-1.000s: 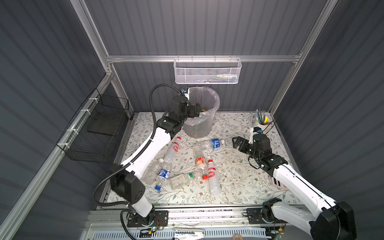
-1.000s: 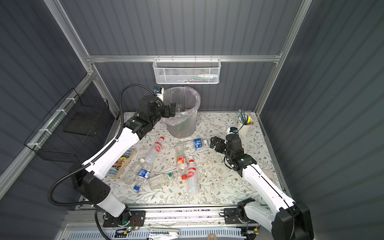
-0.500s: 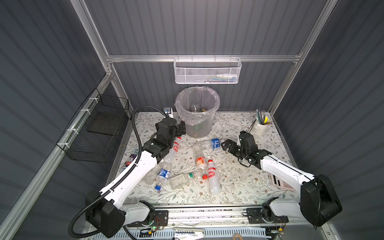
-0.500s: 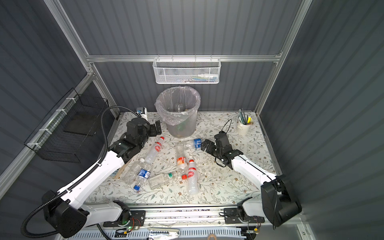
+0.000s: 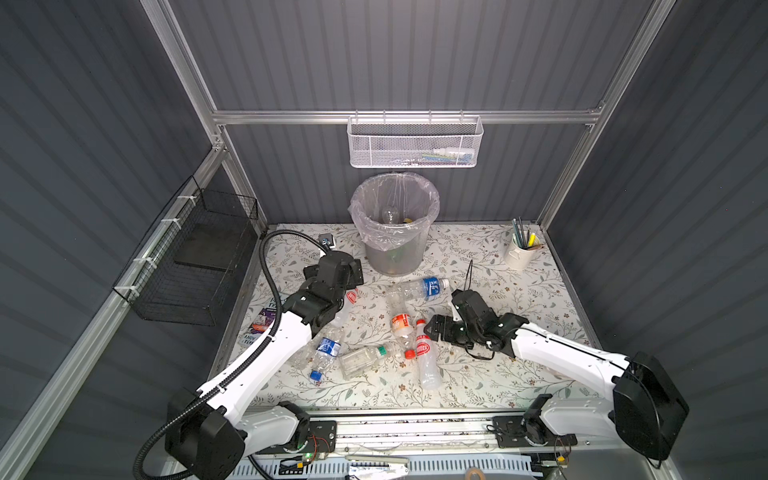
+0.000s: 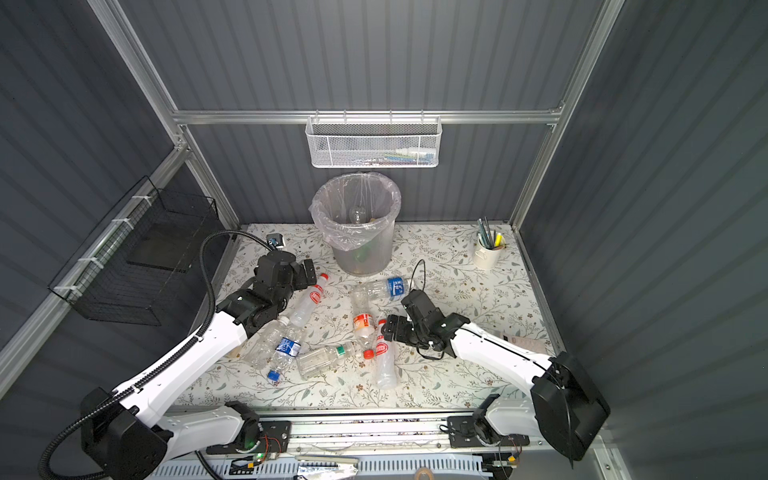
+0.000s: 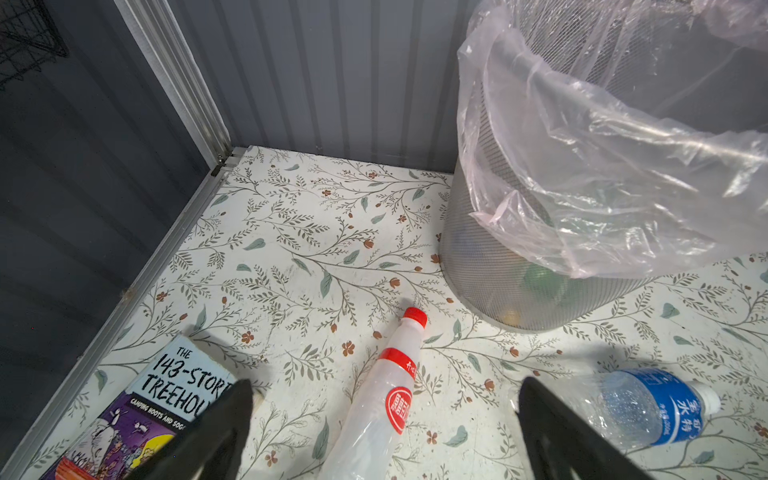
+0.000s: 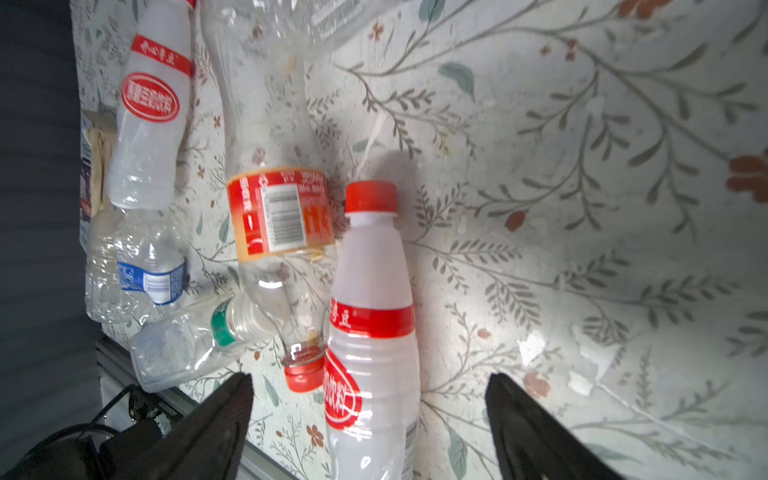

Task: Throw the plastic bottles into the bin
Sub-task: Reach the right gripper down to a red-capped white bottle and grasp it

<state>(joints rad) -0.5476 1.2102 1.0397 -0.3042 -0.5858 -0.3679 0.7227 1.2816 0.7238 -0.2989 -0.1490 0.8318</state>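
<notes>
- In both top views the bin (image 5: 395,259) (image 6: 365,259) stands at the back of the table (image 5: 519,299), lined with a clear bag folded over its rim; a clear bottle (image 5: 390,215) lies inside it, and something green shows low down through the mesh
- The white basket (image 5: 415,143) on the rail holds a few items too small to name, the black basket (image 5: 195,257) on the side wall holds a dark flat thing, and the white cup (image 5: 519,254) holds pens
- The plastic bottles (image 5: 401,324) lie loose on the table in front of the bin, most in a cluster between the two arms
- In a top view the left gripper (image 6: 307,272) sits by the bin's foot, and the right gripper (image 5: 432,328) lies low at the edge of the cluster
- In the left wrist view the left gripper (image 7: 385,385) has its jaws wide apart, holding nothing; a white red-capped bottle (image 7: 386,399) lies between them, untouched, cap towards the bin (image 7: 498,257)
- A blue-labelled bottle (image 7: 640,407) lies just beside one finger and a book (image 7: 137,415) beside the other
- In the right wrist view the right gripper (image 8: 370,380) is also wide, gripping nothing; a second white bottle (image 8: 374,332) lies between the jaws with a gap on each side
- An orange-labelled bottle (image 8: 282,216) touches that one, and a green-ringed bottle (image 8: 187,345) lies against its neck
</notes>
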